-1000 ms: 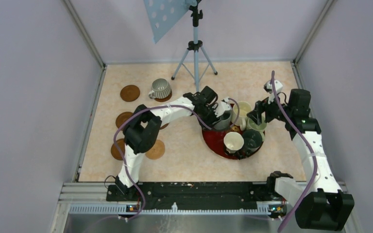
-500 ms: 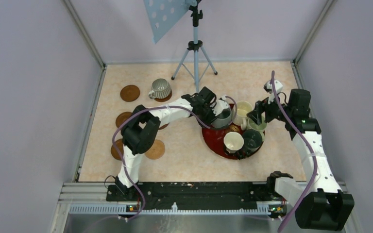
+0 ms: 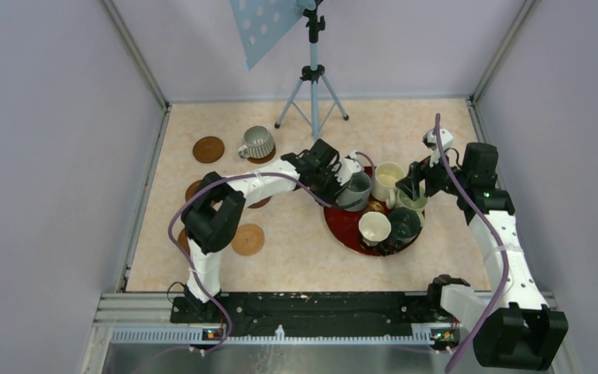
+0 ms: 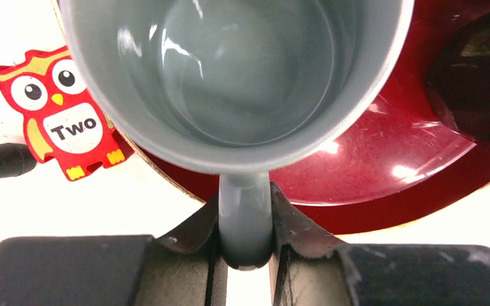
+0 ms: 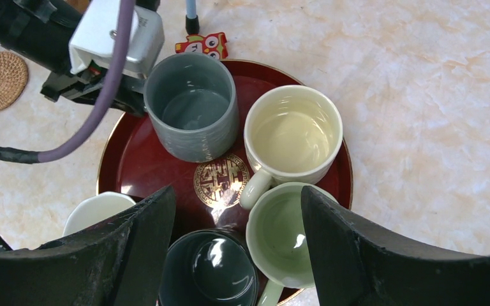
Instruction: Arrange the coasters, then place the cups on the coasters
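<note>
Lying flat at table left, the round coasters [image 3: 208, 149] show a woven brown texture; one sits under the ribbed grey mug [image 3: 258, 142]. Left tool [image 4: 245, 229] is clamped narrow on the handle of the smooth, glossy grey-green mug [image 4: 230, 76], positioned over the left part of the lacquered red tray [image 5: 134, 172]. Also on tray, all glazed cyl. shapes: white mug [image 5: 96, 210], dark teal mug [image 5: 210, 271], cream mug [image 5: 293, 134], pale green mug [image 5: 281, 233]. Right tool [image 5: 237, 204] hangs above them, spread wide, holding nothing. Table [image 3: 304, 257]: beige marbled finish. Encl.: plain lilac-grey walls [image 3: 47, 156], tripod [image 3: 312, 86] at rear.
</note>
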Controlling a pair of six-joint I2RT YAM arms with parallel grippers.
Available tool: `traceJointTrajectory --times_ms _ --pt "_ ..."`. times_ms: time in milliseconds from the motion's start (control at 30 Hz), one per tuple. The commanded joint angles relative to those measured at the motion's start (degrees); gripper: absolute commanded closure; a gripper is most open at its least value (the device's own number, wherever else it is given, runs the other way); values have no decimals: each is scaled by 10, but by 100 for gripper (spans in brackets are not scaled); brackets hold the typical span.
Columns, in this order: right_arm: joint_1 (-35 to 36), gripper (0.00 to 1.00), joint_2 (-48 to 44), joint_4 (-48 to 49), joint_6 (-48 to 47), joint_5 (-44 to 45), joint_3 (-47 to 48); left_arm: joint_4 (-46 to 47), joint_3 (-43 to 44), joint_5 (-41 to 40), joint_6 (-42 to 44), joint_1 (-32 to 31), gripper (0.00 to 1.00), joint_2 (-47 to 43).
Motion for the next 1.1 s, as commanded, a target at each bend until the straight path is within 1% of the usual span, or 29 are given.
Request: traceJointTrajectory --times_ms 0,200,367,567,733,933,967,1000,1067 --pt "-5 29 -5 14 -7 -3 3 45 -1 62 -5 12 100 -73" --pt "-5 28 -4 14 -7 -2 3 51 -21 76 2 13 100 -95" --pt "-5 28 -4 14 -7 -2 3 87 -54 81 -3 16 100 -113" --pt "-5 29 -3 14 -8 -1 3 89 -63 74 -2 16 100 -92" --pt "-5 28 -2 14 -8 1 2 113 -75 73 -9 16 100 -110" --pt "-5 28 -1 14 -8 -1 3 99 -71 64 -7 16 100 -94" --pt "-5 28 -1 13 -8 -1 2 98 -71 60 -8 16 98 -88" --pt "-5 28 -1 12 -8 -1 2 97 -70 56 -9 16 92 -82" --pt "-5 28 -1 13 -9 -1 2 95 -70 47 -11 16 79 -71"
